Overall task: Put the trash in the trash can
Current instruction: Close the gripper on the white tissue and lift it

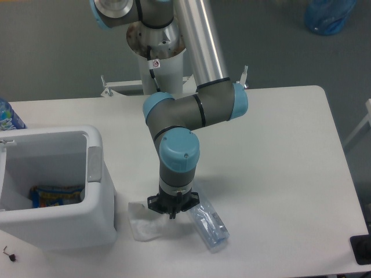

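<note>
A crushed bottle lies near the tabletop's front edge. Poised beside it, the gripper (172, 215) has its fingers closed on a clear plastic bag. Carrying the bag to the trash can (93, 200) at the left edge seems next.

arm (191, 110) folded at the elbow, wrist pointing straight down, gripper (172, 215) low beneath it, fingers closed

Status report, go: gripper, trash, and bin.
Gripper low over table, jaws closed. Clear plastic bag in its grip, crushed bottle on table beside it. Trash can left, nothing between.
</note>
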Tool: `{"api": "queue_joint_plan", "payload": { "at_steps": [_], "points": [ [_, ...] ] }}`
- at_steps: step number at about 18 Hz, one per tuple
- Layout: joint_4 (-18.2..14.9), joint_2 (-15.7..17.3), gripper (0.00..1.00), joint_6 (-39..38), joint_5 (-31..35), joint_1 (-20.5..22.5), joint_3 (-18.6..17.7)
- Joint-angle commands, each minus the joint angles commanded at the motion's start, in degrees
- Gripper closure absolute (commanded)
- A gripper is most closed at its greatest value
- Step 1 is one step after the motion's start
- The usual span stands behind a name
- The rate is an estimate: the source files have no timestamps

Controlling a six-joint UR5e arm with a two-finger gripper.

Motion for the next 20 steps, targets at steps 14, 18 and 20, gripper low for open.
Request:
{"api": "queue_joint_plan", "payload": {
  "at_steps": [14, 18, 20],
  "points": [
    [1.2, 1.8, 1.00, -4.7, -0.4, 2.1, 15.1],
    [1.2, 6.8, 1.00, -8.2, -6.3, 3.8, 15.0],
    [1.2, 9.0, 1.00, -9.8, -11.2, 5.0, 14.7]
  ]
}}
